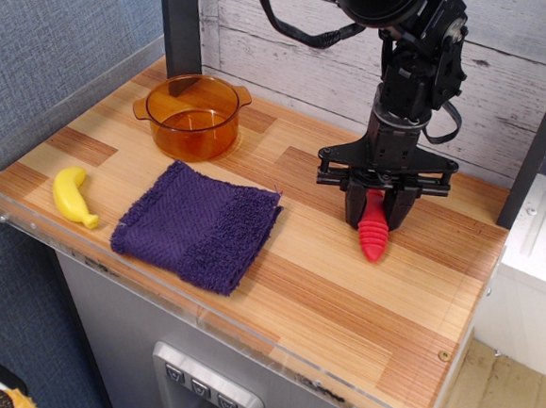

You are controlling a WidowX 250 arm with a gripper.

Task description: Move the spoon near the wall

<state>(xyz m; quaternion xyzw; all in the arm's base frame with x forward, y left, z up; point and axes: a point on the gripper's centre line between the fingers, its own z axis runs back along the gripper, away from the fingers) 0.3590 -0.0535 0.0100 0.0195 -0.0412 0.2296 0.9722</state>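
Observation:
The spoon's ribbed red handle point(373, 234) sticks out toward the table's front from between the fingers of my gripper point(379, 209). The gripper points straight down at the right rear of the wooden table point(331, 303) and is shut on the handle. The arm and gripper body hide the spoon's metal bowl. The handle's tip is at or just above the tabletop; I cannot tell whether it touches. The wall point(295, 45) of whitewashed planks stands a short way behind the gripper.
An amber glass pot point(195, 115) stands at the back left. A purple cloth point(198, 225) lies in the middle. A yellow toy banana point(73, 196) lies at the front left. A black post point(179, 22) rises behind the pot. A clear rim point(198, 316) edges the table.

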